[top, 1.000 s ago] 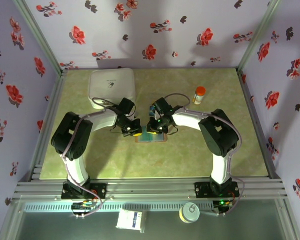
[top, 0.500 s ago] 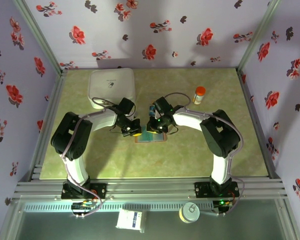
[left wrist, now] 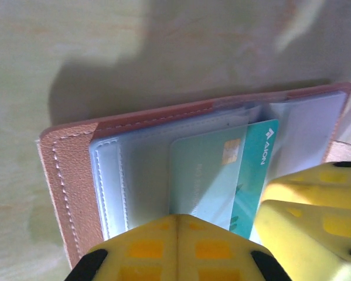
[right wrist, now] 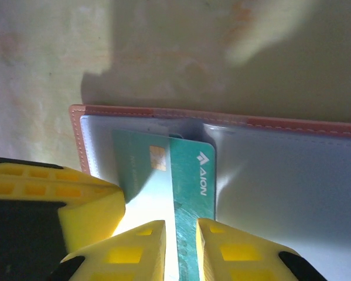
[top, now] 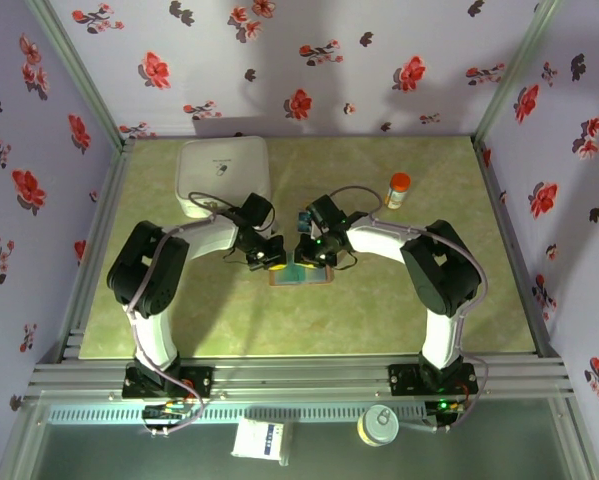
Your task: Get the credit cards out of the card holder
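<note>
- Table [top: 429, 320]: pale green top.
- White box [top: 224, 172]: rounded, at 11 o'clock on the table.
- Card holder [top: 314, 277]: open flat, just 6 o'clock of centre, tan edge, clear sleeves.
- Left gripper [left wrist: 176, 234]: clenched, empty, tips at the holder's 9 o'clock side.
- Right gripper [right wrist: 181, 234]: part open around the teal credit card [right wrist: 190, 170], which is partly out of its sleeve.
- Orange-capped bottle [top: 399, 190]: upright, at 1 o'clock.

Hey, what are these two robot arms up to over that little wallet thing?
They are working a card out of an open card holder lying mid-table. The right hand has a teal card between its part-open fingers; the card sits partly under a clear sleeve. The left hand is shut, its tips at the holder's edge right beside it, apparently pinning the holder down.
</note>
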